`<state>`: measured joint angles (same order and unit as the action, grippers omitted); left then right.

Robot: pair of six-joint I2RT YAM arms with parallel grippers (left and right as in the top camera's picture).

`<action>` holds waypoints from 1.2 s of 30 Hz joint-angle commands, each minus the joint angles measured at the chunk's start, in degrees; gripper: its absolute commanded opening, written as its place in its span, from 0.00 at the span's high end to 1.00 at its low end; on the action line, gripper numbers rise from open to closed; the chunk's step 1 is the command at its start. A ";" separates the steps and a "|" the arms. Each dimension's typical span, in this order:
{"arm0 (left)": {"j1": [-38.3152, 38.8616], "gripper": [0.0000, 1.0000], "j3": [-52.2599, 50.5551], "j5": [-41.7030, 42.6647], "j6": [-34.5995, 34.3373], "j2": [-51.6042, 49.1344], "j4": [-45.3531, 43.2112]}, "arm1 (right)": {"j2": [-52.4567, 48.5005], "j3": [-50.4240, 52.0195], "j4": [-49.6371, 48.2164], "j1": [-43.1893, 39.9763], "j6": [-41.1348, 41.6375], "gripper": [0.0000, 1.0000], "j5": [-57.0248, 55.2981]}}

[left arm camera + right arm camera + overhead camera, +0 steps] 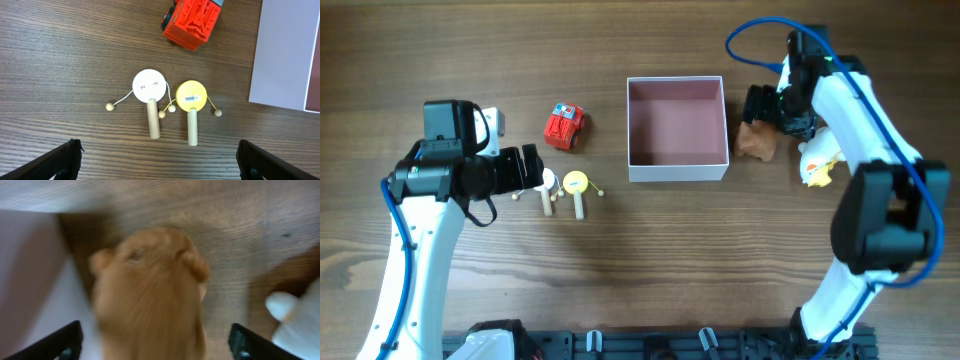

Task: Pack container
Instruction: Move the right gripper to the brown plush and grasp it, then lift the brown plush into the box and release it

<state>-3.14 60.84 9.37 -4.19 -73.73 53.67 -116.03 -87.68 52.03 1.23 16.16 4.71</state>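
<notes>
Container (pixel 677 172) just left of right end effector (pixel 758 112), spread over brown plush (pixel 757 142); left end effector (pixel 533 168) spread too.

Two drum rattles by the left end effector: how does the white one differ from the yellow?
The white rattle has a drawn face; the yellow rattle carries a barcode sticker. The white disc looks slightly bigger than the yellow. Both have wooden handles and stringed beads.
</notes>
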 commanded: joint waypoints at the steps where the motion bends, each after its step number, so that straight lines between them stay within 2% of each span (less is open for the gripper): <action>1: -0.37 0.00 1.05 -0.26 -0.61 -0.33 -0.02 | -5.11 -0.72 -1.27 -0.11 2.25 0.25 -0.57; 3: -0.37 0.00 1.05 -0.26 -0.59 -0.33 -0.02 | -7.04 -0.72 -1.49 -0.11 2.25 0.33 0.50; 5: -0.37 0.00 1.05 -0.26 -0.59 -0.33 -0.02 | -7.80 -0.72 -1.44 -0.11 2.25 0.52 0.46; 9: -0.35 0.00 1.05 -0.26 -0.59 -0.33 0.00 | -6.03 -0.72 -1.29 -0.11 1.95 0.80 0.44; 13: -0.37 0.00 1.05 -0.26 -0.59 -0.33 0.00 | 0.61 -0.76 -0.28 0.11 2.03 0.88 0.44; 18: -0.37 0.00 1.05 -0.26 -0.59 -0.33 0.00 | 14.93 -0.76 1.70 2.91 1.84 0.88 1.44; 22: -0.37 0.00 1.05 -0.26 -0.59 -0.33 0.00 | 25.24 -0.76 0.85 8.04 1.99 0.78 5.70; 24: -0.35 0.00 1.05 -0.26 -0.59 -0.33 0.00 | 28.15 -0.76 -0.37 11.56 2.19 0.77 5.66; 29: -0.37 0.00 1.05 -0.26 -0.59 -0.33 -0.02 | 27.32 0.00 -2.99 19.23 8.41 0.74 2.38; 31: -0.37 0.00 1.05 -0.26 -0.59 -0.33 0.00 | 24.13 1.57 -6.80 22.27 9.62 0.67 -0.37; 34: -0.35 0.00 1.05 -0.26 -0.59 -0.33 -0.02 | 18.21 2.82 -11.69 24.11 11.02 0.62 -2.80; 36: -0.37 0.00 1.05 -0.26 -0.59 -0.33 -0.02 | 14.03 2.82 -14.19 24.33 11.23 0.62 -2.03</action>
<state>-3.14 60.84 9.21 -4.19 -73.73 53.67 -94.94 -86.30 40.42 24.82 24.73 5.37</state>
